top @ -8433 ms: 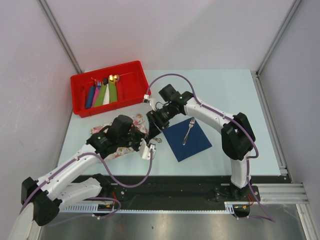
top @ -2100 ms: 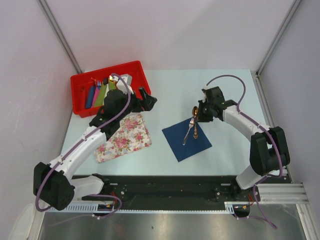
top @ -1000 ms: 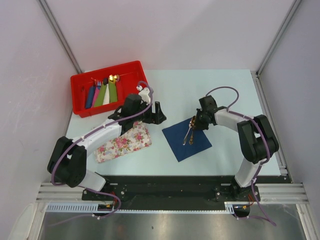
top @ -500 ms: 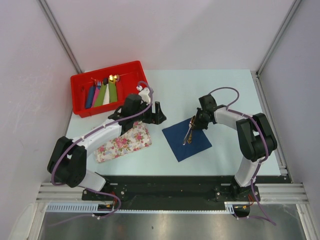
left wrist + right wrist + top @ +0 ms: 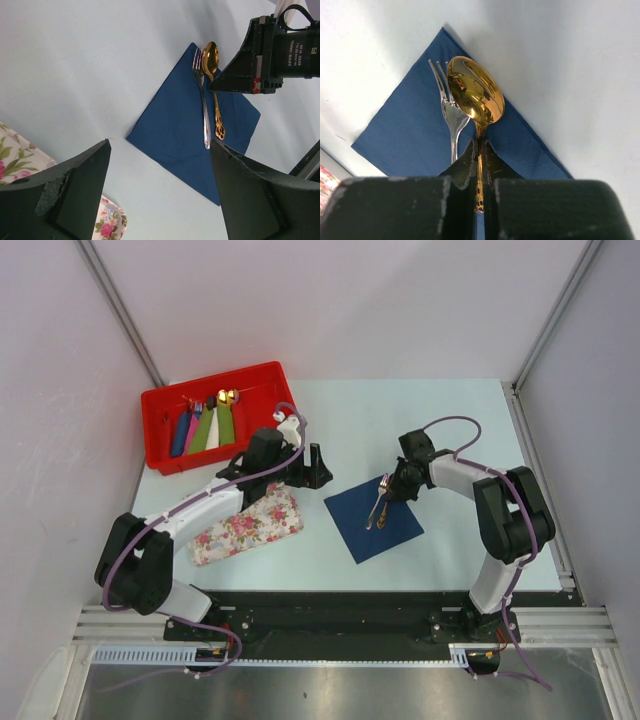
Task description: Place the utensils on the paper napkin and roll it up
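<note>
I see the napkin lying flat as a diamond on the table, right of centre. The fork lies along it, tines toward the far corner. The spoon sits just beside the fork on its right, parallel, bowl up by the tines. My right gripper has its fingers pressed together on the spoon's neck, just below the bowl. My left gripper hangs spread wide and empty, left of the napkin and well apart from it. Beneath that arm is the flowered cloth. Farther left, the red bin holds coloured rolls.
</note>
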